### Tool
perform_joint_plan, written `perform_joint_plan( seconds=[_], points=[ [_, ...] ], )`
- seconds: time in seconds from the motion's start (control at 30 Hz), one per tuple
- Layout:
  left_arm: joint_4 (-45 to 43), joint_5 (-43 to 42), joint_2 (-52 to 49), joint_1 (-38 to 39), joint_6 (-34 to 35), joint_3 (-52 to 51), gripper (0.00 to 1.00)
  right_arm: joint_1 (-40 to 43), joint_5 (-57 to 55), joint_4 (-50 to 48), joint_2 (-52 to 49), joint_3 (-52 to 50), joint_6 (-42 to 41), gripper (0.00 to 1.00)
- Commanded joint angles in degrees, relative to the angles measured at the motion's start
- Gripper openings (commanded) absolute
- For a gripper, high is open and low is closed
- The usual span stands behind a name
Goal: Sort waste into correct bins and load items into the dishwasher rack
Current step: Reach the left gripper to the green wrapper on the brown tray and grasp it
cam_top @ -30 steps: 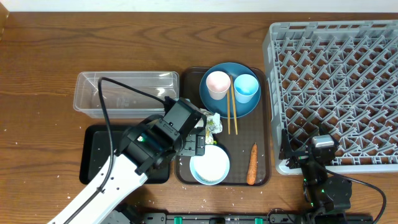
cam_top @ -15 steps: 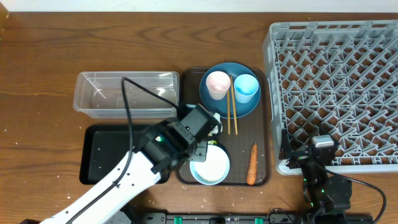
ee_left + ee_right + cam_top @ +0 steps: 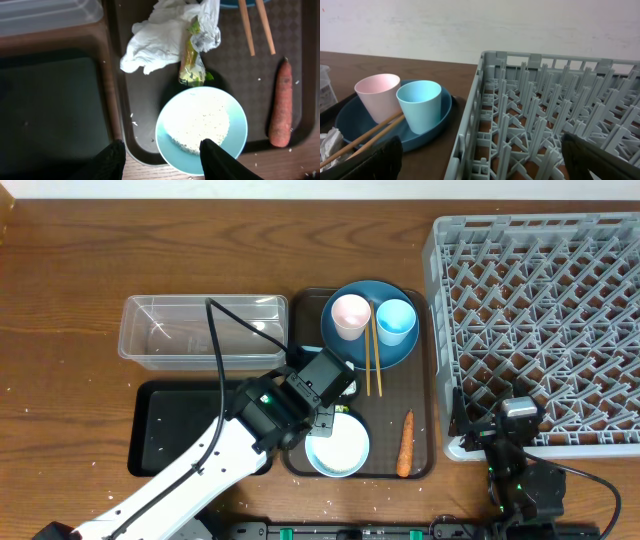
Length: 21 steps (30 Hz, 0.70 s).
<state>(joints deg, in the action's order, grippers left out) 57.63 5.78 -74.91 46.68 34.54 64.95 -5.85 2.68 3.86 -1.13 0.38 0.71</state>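
Note:
My left gripper [image 3: 162, 160] hovers open over the brown tray's left edge. One finger is above the light-blue bowl [image 3: 237, 137] with its white rice [image 3: 197, 127], the other outside the tray rim; nothing is held. The crumpled white-and-green wrapper [image 3: 170, 35] lies just beyond the bowl, and the carrot [image 3: 282, 105] lies to the right. The blue plate [image 3: 395, 352] carries the pink cup [image 3: 350, 315] and light-blue cup [image 3: 396, 320], with the chopsticks [image 3: 371, 360] leaning on it. My right gripper [image 3: 485, 167] stands open and empty at the grey rack's [image 3: 540, 310] near corner.
A clear tub [image 3: 200, 330] sits left of the brown tray [image 3: 422, 380], with the shallow black tray [image 3: 165, 425] in front of it. Loose rice grains are scattered on the brown tray and the table.
The left arm has swung right, over the brown tray towards the bowl, and now covers most of the wrapper from above. Its jaws have narrowed. The right arm has not moved.

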Motion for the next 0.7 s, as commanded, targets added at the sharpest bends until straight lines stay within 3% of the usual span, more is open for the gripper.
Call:
perform_joint_plan(
  seconds=[0.0,0.2,0.5,0.67],
  points=[
    [-0.3,2.4,-1.1,0.2,0.1,-0.8,0.51,-0.2,-0.3,0.2,0.0,-0.1,0.7,0.99],
    [-2.1,2.1,-3.7,0.2,1.4,-2.5,0.51,-0.2,-0.3,0.2,0.0,-0.1,0.7,0.99],
    [-11.0,0.2,-9.6,0.2,1.0,-2.8,0.6,-0.2,-0.3,0.2,0.0,-0.1,0.7,0.99],
    [-13.6,0.3,-13.7,0.2,-2.9,-2.8,0.62,-0.2,-0.3,0.3,0.0,-0.1,0.7,0.99]
  ],
)
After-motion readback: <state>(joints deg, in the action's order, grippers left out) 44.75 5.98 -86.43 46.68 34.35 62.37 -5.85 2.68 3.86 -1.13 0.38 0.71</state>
